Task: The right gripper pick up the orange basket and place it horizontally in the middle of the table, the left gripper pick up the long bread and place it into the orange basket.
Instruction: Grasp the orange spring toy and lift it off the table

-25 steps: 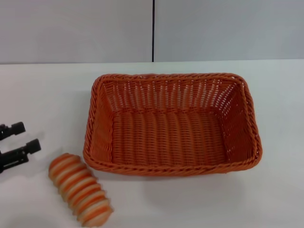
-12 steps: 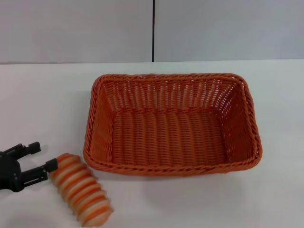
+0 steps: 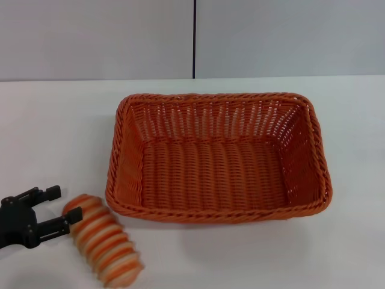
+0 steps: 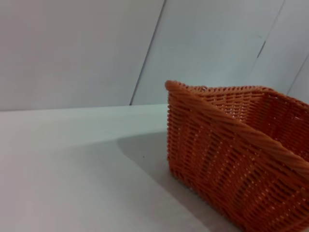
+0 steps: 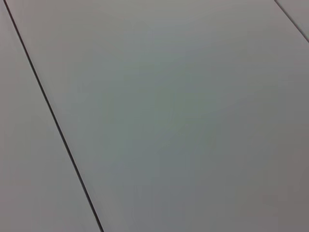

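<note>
The orange basket [image 3: 218,158] lies lengthwise across the middle of the white table [image 3: 54,120], empty inside. In the left wrist view one corner of the orange basket [image 4: 231,154] shows close by. The long bread [image 3: 103,239], striped orange and cream, lies on the table at the front left, just off the basket's near-left corner. My left gripper [image 3: 64,205] is open at the bread's left end, one fingertip touching or nearly touching that end. The right gripper is out of view; its wrist camera shows only grey wall panels.
A light grey wall [image 3: 96,36] with a dark vertical seam [image 3: 194,39] stands behind the table. Bare white tabletop lies to the right of the basket and along the front right edge.
My left gripper has come in from the left edge toward me and to the right, reaching the bread's left end. The bread and basket have not moved.
</note>
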{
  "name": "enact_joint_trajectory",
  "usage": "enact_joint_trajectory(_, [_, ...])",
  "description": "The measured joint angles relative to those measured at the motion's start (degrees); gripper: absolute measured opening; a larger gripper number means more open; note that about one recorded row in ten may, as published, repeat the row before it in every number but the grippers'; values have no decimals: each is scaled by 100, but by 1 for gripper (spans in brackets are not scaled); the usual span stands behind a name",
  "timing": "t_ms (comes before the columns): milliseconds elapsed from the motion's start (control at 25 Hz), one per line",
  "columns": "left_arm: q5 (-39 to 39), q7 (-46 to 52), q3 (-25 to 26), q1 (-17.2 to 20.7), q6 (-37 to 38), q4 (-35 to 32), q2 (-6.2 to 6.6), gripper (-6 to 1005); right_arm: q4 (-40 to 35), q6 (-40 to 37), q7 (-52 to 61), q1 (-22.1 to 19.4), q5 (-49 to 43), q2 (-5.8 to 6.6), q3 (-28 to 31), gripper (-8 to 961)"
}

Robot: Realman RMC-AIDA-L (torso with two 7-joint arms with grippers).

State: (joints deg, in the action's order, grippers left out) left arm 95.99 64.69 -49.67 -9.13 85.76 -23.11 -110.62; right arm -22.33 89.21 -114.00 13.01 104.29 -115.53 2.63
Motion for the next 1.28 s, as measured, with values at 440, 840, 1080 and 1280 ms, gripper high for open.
enact_joint_trajectory(440, [74,-3,-12,-26,-7,0,-47,655,10,0,1,0,17,4,4,391])
enact_joint_trajectory(840, [218,49,9,-59,-7,3,-47,647,9,0,1,0,30,-20,42,391])
enact_joint_trajectory(1080, [225,-3,31,-24,35,-9,-40,408,9,21,8,-11,31,-22,45,391])
enact_joint_trajectory(1280, [202,-124,39,-7,81,-21,-38,346,9,15,10,-37,31,-30,45,391])
